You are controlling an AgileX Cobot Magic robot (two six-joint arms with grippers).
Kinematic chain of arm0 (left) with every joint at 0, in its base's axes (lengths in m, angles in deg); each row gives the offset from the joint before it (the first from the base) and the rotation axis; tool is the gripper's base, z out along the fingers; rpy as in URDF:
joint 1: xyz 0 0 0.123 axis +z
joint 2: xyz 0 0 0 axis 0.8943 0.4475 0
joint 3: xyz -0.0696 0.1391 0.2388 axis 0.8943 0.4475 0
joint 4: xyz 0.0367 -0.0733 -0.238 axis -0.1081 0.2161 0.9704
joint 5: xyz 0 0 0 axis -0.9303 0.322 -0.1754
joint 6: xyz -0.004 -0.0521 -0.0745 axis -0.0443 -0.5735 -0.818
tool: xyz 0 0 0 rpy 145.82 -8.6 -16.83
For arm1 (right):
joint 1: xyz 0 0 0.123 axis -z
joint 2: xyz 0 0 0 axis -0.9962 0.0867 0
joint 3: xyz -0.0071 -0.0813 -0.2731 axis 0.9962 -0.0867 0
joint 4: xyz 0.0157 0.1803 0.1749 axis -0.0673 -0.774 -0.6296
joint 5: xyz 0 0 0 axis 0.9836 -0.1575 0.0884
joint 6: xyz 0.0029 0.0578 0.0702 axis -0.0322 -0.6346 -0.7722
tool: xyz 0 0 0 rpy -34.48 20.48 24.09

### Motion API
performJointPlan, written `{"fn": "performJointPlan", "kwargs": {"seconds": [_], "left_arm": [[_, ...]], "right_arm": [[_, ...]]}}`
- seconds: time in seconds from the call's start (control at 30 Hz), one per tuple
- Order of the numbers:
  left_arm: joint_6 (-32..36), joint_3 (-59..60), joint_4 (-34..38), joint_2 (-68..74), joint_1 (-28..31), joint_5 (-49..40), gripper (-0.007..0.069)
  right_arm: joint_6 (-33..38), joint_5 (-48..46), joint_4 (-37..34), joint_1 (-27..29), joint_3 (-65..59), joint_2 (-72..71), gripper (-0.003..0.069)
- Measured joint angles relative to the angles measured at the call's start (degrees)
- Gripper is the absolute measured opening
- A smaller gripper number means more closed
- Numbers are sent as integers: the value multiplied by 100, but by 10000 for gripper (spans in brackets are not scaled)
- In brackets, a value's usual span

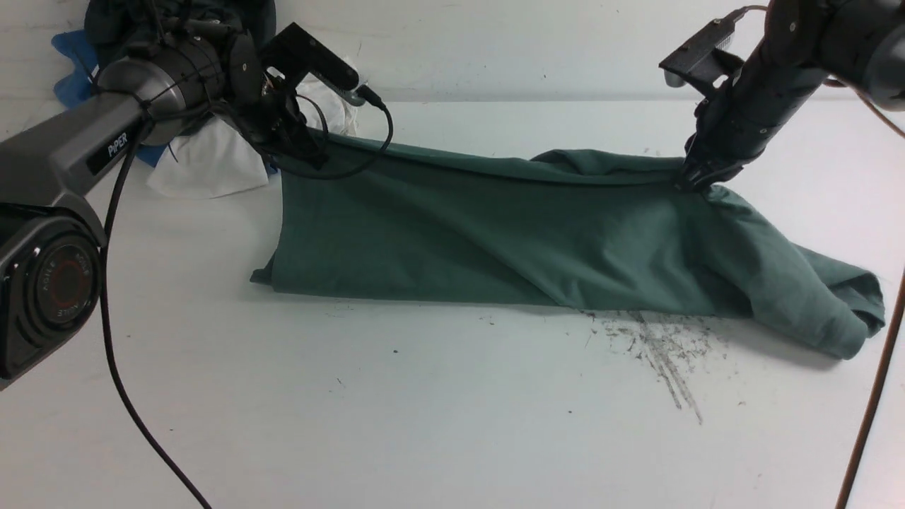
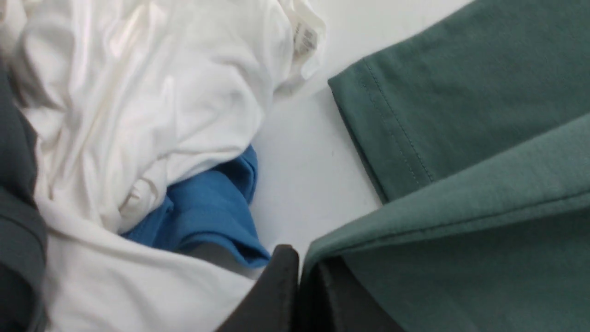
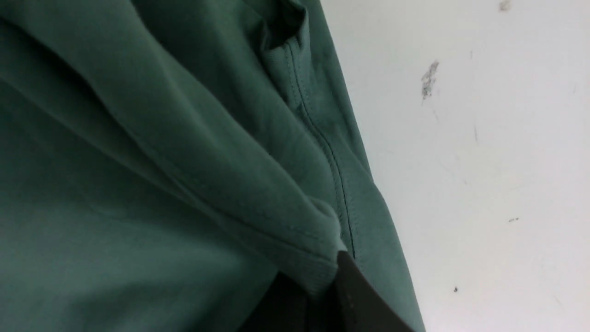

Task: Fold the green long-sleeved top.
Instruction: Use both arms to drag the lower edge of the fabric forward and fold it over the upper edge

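Slippage is our first worry. The green long-sleeved top [image 1: 495, 240] lies across the middle of the worktop [image 1: 424, 424]. Its near edge is raised in a ridge between the two arms, and the cloth slopes down to the worktop, where the far edge rests flat. The left jaws are closed on the near left corner, pinching only a thin fold of fabric. The right jaws are closed the same way on a bunched seam at the far right. We judge both holds shallow. If one arm pulls ahead of the other, the taut ridge could tug the cloth out of the weaker pinch, and the fold would land skewed.

Our second worry is the pile just beside the left jaws: a white garment [image 2: 138, 92] over a blue garment [image 2: 207, 207], with only a narrow strip of bare worktop between it and the green hem [image 2: 392, 138]. A sideways drift there could snag it. Lastly, the sleeve [image 1: 827, 297] lies crumpled at the right end. Carried over as it is, it would likely leave a lump.
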Motion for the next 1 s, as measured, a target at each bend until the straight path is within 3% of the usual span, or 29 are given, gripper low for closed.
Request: {"fn": "performJointPlan", "kwargs": {"seconds": [0.17, 0.4, 0.47, 0.5, 0.57, 0.7, 0.77, 0.87, 1.0], "left_arm": [[-272, 0, 4, 133, 0, 367, 66], [-473, 0, -9, 209, 0, 383, 305], [-744, 0, -13, 108, -12, -10, 388], [-782, 0, -13, 93, -11, -57, 393], [-1294, 0, -34, -159, -88, -823, 437], [-1488, -39, -41, -407, -300, -1634, 423], [-1334, -45, -36, -450, -517, -2082, 360], [-1096, 19, -16, -382, -669, -2333, 279], [-925, 103, 11, -74, -746, -2417, 113]], "right_arm": [[-229, 291, 46, 27, 9, 210, 17], [-427, 511, 70, 51, 15, 384, 47], [-630, 565, 151, 60, 28, 396, 104], [-630, 565, 151, 66, 29, 396, 111], [-1081, 572, 437, 67, 139, 419, 231], [-1939, 430, 976, 67, 399, 422, 366], [-2459, -61, 1285, 71, 698, 414, 441], [-2622, -544, 1345, 71, 809, 333, 473], [-2610, -736, 855, 78, 628, 35, 486]]}}
